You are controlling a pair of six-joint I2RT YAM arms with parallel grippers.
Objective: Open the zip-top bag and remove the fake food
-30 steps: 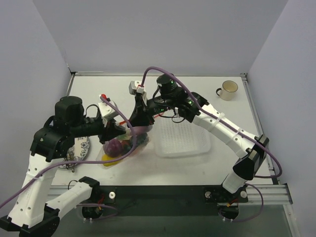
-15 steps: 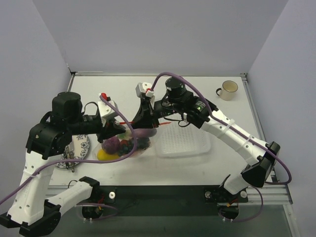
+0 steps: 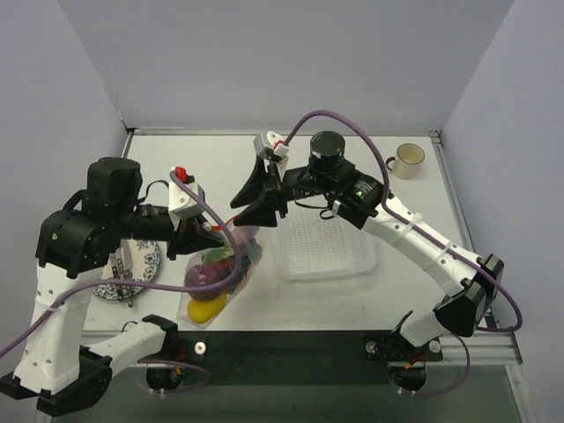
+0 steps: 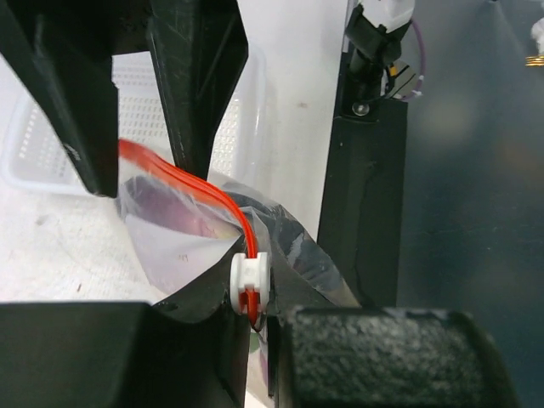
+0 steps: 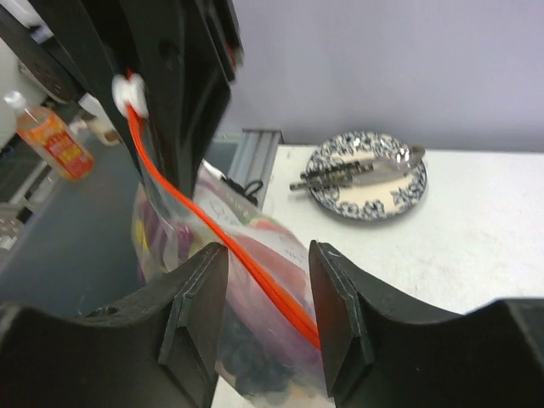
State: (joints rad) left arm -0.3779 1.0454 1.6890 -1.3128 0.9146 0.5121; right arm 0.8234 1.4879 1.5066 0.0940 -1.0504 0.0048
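The clear zip-top bag [image 3: 218, 280] hangs in the air from my left gripper [image 3: 205, 236], which is shut on the end of its orange-red zip strip [image 4: 174, 180] at the white slider [image 4: 249, 283]. The fake food fills the bag: a purple eggplant [image 3: 208, 272], a yellow piece [image 3: 204, 309] and dark pieces [image 5: 255, 374]. My right gripper [image 3: 256, 204] is open. In the right wrist view the zip strip [image 5: 246, 270] runs through the gap between its fingers [image 5: 204, 323], near the right-hand one. The bag mouth looks shut along the strip.
A white mesh basket [image 3: 328, 248] lies just right of the bag. A patterned plate [image 3: 134, 266] with cutlery sits under the left arm. A cream mug [image 3: 408, 160] stands at the back right. An orange bottle [image 5: 51, 136] shows beyond the table edge.
The left gripper has stayed over about the same spot with the bag, which now hangs lower and nearer the front edge. The right gripper has risen toward the back, jaws spread.
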